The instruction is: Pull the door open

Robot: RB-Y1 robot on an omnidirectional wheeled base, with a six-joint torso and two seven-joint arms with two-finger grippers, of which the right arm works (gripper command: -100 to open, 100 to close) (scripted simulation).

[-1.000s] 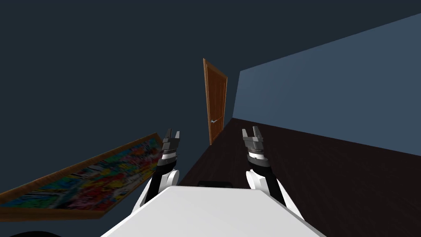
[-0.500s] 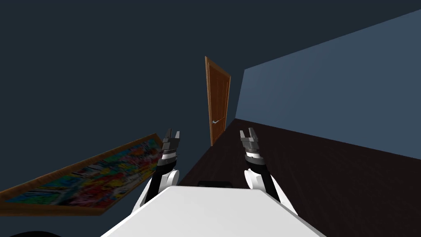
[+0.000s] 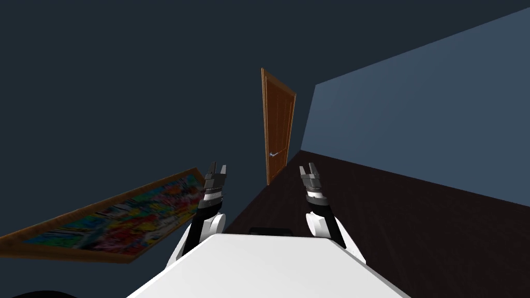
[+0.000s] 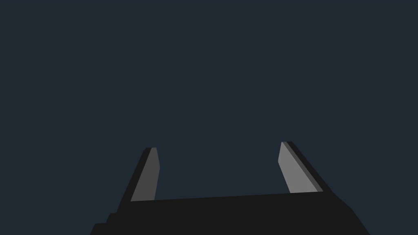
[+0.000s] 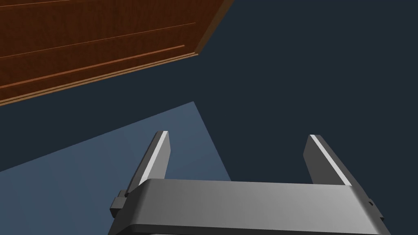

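Brown panelled door (image 3: pixel 279 124) ahead near the wall corner, well apart from me. Framed colourful painting (image 3: pixel 119 220) on my left. Right gripper (image 5: pixel 239 134) and left gripper (image 4: pixel 218 145) both spread wide, empty, touching nothing. Right wrist view catches the door's corner; head view shows its lever handle (image 3: pixel 274 153).

**Open floor up to the door, a wall on either side**

A strip of dark floor (image 3: pixel 372 207) lies open from the robot to the far corner. There a brown door (image 3: pixel 278 124) is set in the dark wall (image 3: pixel 129 103). That wall hems the left side, and a framed painting (image 3: pixel 114 225) on it sits just beside the left gripper (image 3: pixel 217 169). The blue wall (image 3: pixel 414 103) bounds the right, well apart from the right gripper (image 3: pixel 309 167). Both grippers hang in free air with fingers spread, short of the door's handle (image 3: pixel 274 153).
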